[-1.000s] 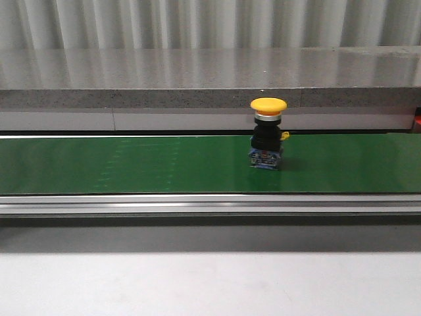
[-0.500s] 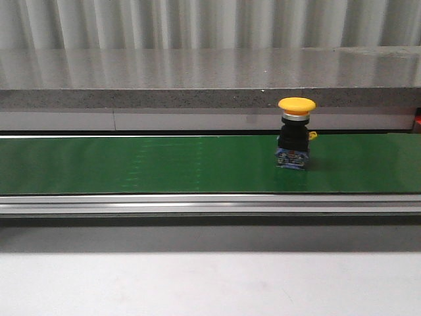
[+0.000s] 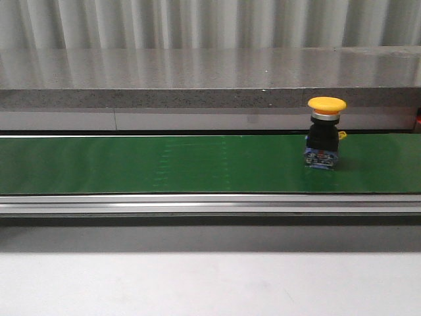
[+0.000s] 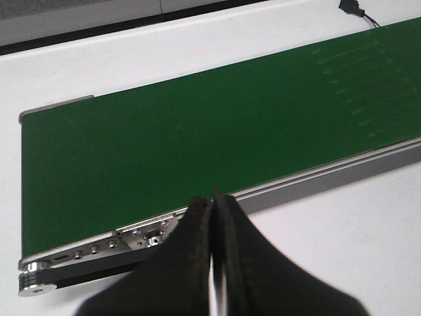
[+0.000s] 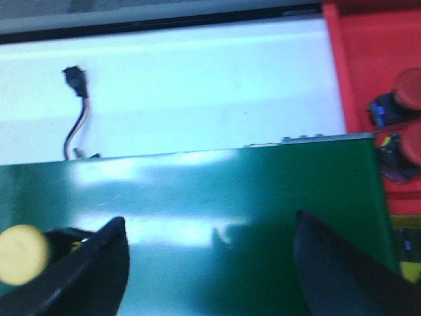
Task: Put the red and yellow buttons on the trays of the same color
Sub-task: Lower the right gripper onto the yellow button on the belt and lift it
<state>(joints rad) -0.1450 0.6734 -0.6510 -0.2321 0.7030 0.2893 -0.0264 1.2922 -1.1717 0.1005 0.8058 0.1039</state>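
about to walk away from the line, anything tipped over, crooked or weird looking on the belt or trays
Nothing stands out. The yellow button stands upright on the green belt. The red tray holds two red buttons. The right gripper is open above the belt; the left gripper is shut.

You have the button [image 3: 325,132] standing upright on the conveyor belt [image 3: 164,164], near the belt's right end and about midway between its rear and front edges. Behind the belt runs a raised ledge [image 3: 197,82]; in front of it lies the worktop [image 3: 197,283]. Beyond the belt's right end sits a tray [image 5: 368,59], with two more buttons [image 5: 398,99] lying in it, close beside each other. A cable [image 5: 75,125] lies on the worktop behind the belt's rear edge.
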